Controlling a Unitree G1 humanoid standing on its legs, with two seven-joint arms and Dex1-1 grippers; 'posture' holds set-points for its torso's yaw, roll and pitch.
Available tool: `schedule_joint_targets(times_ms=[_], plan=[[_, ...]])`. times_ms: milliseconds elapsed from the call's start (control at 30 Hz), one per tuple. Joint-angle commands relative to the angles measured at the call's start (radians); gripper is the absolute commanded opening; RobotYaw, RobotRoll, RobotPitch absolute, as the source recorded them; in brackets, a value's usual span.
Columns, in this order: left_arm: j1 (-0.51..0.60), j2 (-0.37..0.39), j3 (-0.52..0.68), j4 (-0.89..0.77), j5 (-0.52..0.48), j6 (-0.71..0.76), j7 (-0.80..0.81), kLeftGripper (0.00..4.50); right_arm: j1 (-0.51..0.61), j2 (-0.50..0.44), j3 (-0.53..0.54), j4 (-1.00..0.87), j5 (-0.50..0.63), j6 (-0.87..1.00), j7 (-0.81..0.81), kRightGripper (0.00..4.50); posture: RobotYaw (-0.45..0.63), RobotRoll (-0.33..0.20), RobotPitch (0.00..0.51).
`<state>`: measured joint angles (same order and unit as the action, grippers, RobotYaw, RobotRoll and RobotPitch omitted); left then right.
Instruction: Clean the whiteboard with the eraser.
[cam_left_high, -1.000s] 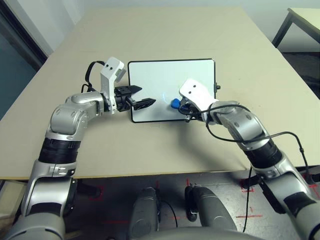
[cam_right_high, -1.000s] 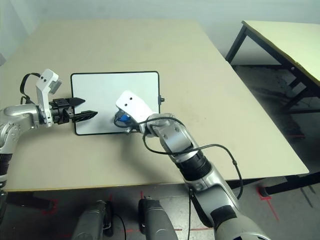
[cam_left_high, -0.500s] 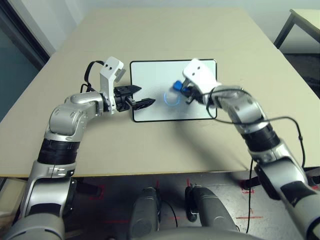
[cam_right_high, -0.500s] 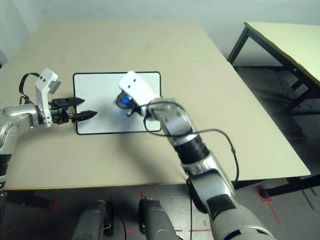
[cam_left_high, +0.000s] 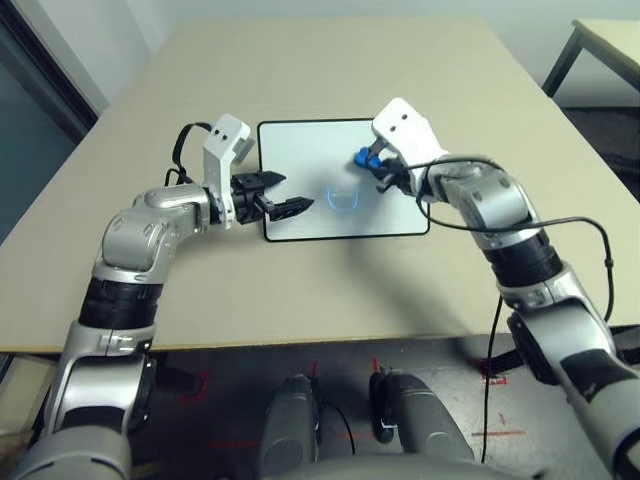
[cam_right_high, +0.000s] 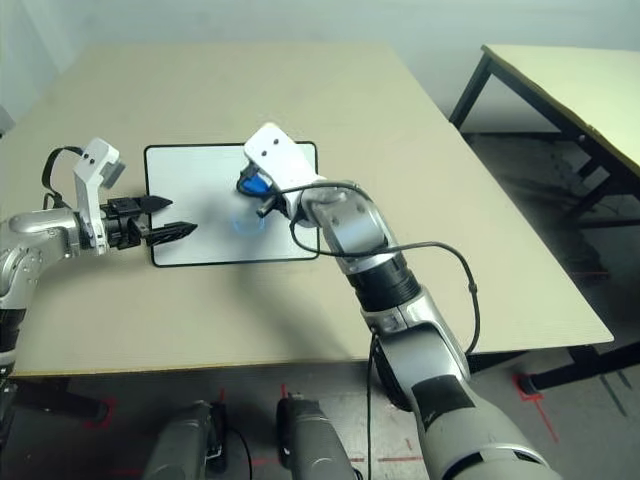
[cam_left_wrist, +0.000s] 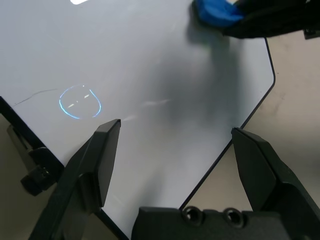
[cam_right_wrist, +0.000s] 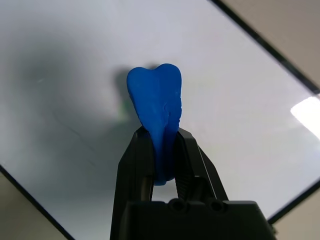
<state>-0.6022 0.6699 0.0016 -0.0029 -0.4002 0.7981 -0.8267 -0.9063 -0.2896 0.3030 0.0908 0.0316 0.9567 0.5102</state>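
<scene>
Blue eraser (cam_right_wrist: 155, 107) sits clamped in my right claw (cam_left_high: 372, 164), over the whiteboard (cam_left_high: 300, 160) on the table (cam_left_high: 300, 290). My left claw (cam_left_high: 285, 195) hangs with fingers apart over the board's near-left corner, a faint blue ring (cam_left_high: 343, 197) between the two.

Eraser (cam_left_high: 361, 156) over whiteboard (cam_left_high: 310, 165), far-right part.

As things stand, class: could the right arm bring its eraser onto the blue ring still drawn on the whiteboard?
Probably yes. The right end effector grips the eraser over the whiteboard, and the blue ring lies close by on bare board. The open left end effector sits at the board's edge, beside that path.
</scene>
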Motion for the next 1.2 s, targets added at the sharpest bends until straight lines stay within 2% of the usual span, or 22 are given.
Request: schedule_joint_targets(times_ms=[33, 133, 300, 500, 600, 900, 1033, 1200], plan=[[0.002, -0.001, -0.009, -0.014, -0.001, 0.011, -0.001, 4.50, 0.063, -0.007, 0.050, -0.092, 0.011, 0.066, 0.026, 0.56, -0.03, 0.000, 0.138], [0.003, 0.000, -0.008, -0.016, -0.001, 0.014, -0.001, 4.50, 0.101, -0.030, 0.078, -0.165, 0.014, 0.124, 0.042, 0.56, -0.03, 0.000, 0.139], [0.000, -0.001, -0.009, -0.015, -0.001, 0.016, 0.000, 4.50, 0.077, -0.051, 0.087, -0.179, 0.013, 0.169, 0.055, 0.56, -0.04, 0.000, 0.138], [-0.006, -0.006, -0.012, -0.011, 0.000, 0.014, 0.000, 4.50, -0.069, -0.065, 0.072, -0.049, -0.013, 0.131, 0.054, 0.56, -0.04, 0.000, 0.135], [-0.004, -0.010, -0.012, -0.017, -0.001, 0.016, 0.004, 4.50, -0.096, -0.068, 0.088, -0.012, -0.018, 0.109, 0.061, 0.56, -0.04, 0.000, 0.133], [0.014, -0.012, -0.004, -0.038, -0.006, 0.024, 0.011, 4.50, 0.061, -0.146, 0.203, -0.218, 0.008, 0.236, 0.122, 0.56, -0.03, 0.000, 0.132], [0.013, -0.012, -0.003, -0.036, -0.006, 0.025, 0.012, 4.50, 0.069, -0.160, 0.211, -0.242, 0.014, 0.260, 0.130, 0.56, -0.03, 0.000, 0.130], [0.006, -0.013, -0.007, -0.028, -0.004, 0.020, 0.009, 4.50, -0.086, -0.107, 0.115, 0.002, -0.023, 0.108, 0.073, 0.56, -0.04, 0.000, 0.125]])
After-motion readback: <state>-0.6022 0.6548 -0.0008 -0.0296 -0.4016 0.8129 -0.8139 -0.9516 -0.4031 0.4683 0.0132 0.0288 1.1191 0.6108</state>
